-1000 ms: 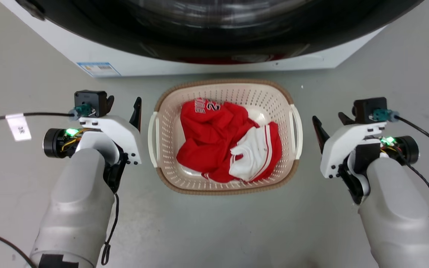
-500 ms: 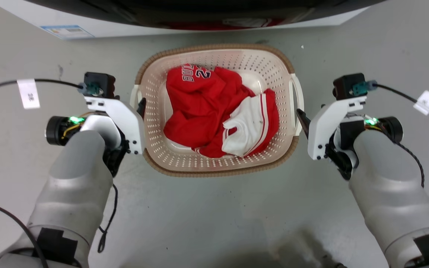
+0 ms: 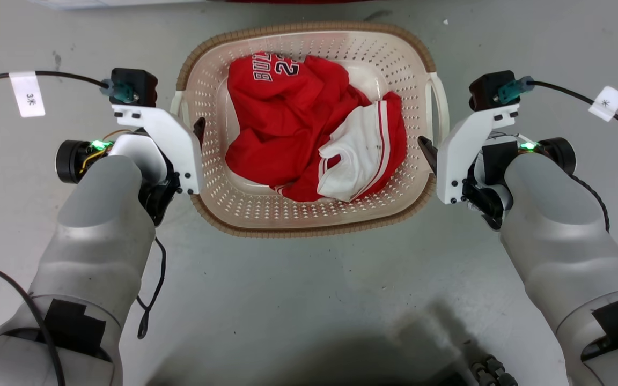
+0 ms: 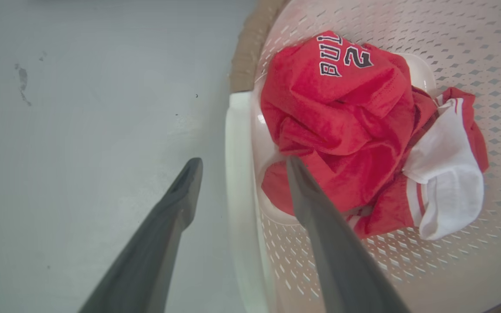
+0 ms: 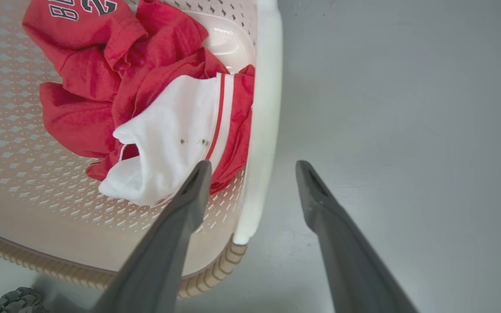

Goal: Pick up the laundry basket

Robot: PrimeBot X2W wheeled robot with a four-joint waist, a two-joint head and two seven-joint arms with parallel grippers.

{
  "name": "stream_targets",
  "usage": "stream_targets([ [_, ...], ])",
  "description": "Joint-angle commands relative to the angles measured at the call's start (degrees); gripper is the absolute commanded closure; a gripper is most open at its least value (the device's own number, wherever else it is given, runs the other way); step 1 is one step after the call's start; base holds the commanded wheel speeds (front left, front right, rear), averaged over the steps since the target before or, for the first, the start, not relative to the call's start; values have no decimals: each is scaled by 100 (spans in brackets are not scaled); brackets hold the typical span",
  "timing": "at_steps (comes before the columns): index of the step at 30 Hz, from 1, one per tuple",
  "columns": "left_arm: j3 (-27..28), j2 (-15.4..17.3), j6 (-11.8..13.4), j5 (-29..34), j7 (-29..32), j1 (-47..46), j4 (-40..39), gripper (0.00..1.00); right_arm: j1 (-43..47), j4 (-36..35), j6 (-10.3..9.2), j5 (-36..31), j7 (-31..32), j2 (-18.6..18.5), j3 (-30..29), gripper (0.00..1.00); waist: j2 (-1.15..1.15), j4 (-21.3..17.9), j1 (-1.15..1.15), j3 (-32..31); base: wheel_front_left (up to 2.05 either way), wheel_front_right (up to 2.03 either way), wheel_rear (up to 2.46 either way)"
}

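Both pairs of jaws stood spread, gripping nothing. In the left wrist view the left gripper [image 4: 242, 161] had one finger over the bare floor [image 3: 298, 300] and the other over the inside of the laundry basket [image 3: 309, 231], with the white left handle [image 4: 238, 182] running between them. The right gripper [image 5: 254, 163] mirrored this on the far side, straddling the white right handle [image 5: 265, 108]. Whether either finger was already touching a handle could not be told.

The basket sat on the floor directly ahead of the robot, between the two arms, its brown woven-look rim facing up. A crumpled red jersey [image 3: 282, 134] with a white, red-striped part [image 3: 357, 161] lay inside it, bunched toward the middle.

The basket looked light: thin perforated plastic carrying only soft cloth. Its walls would probably flex if squeezed, while the handles appeared to be the stiffest parts and the natural place to take hold. Their smooth, glossy plastic might slip between narrow fingers, so an even grip on both sides and a level lift seemed wise. The cloth should stay put unless the basket tipped sharply.

The floor was smooth, pale grey and lightly scuffed, with a few dark marks. Black cables with white tags [image 3: 27, 94] trailed from both wrists, well apart from the basket. A shadow fell across the floor near the bottom edge of the head view.
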Motion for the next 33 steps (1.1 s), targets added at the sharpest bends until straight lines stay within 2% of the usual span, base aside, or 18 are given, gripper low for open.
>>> stream_targets([
  [1, -57, -24, 4, -56, 41, -80, 33, 0, -114, 29, -4, 87, 53, 12, 89, 0, 0, 16, -1, 63, 0, 0, 0],
  [16, -461, -88, 4, -582, 244, -377, 206, 0, -378, 286, -4, 662, 209, 11, 631, 0, 0, 53, -1, 356, 0, 0, 0],
  [17, -481, -92, 4, -611, 259, -388, 213, 0, -379, 297, -4, 705, 216, 11, 651, 18, 0, 52, -1, 364, 0, 0, 0],
  [18, -502, -93, 4, -642, 267, -401, 219, 1, -386, 310, -4, 733, 220, 11, 670, 53, 0, 53, -1, 372, 0, 0, 0],
  [19, -513, -94, 4, -680, 274, -408, 227, 51, -387, 316, -4, 774, 248, 11, 693, 62, 0, 53, -1, 376, 0, 0, 0],
  [20, -530, -109, 4, -718, 280, -407, 225, 91, -385, 315, -4, 824, 258, 12, 715, 78, 0, 55, -1, 377, 0, 0, 0],
  [21, -530, -109, 4, -718, 280, -407, 225, 91, -385, 315, -4, 824, 258, 12, 715, 78, 0, 55, -1, 377, 0, 0, 0],
  [22, -558, -130, 4, -766, 331, -389, 229, 100, -385, 312, -4, 861, 267, 12, 745, 100, 0, 53, -1, 375, 0, 0, 0],
  [33, -828, -133, -3, -1147, 545, -293, 211, 100, -333, 320, 6, 1252, 247, 34, 1084, 100, 0, 42, -1, 266, 0, 0, 0],
])
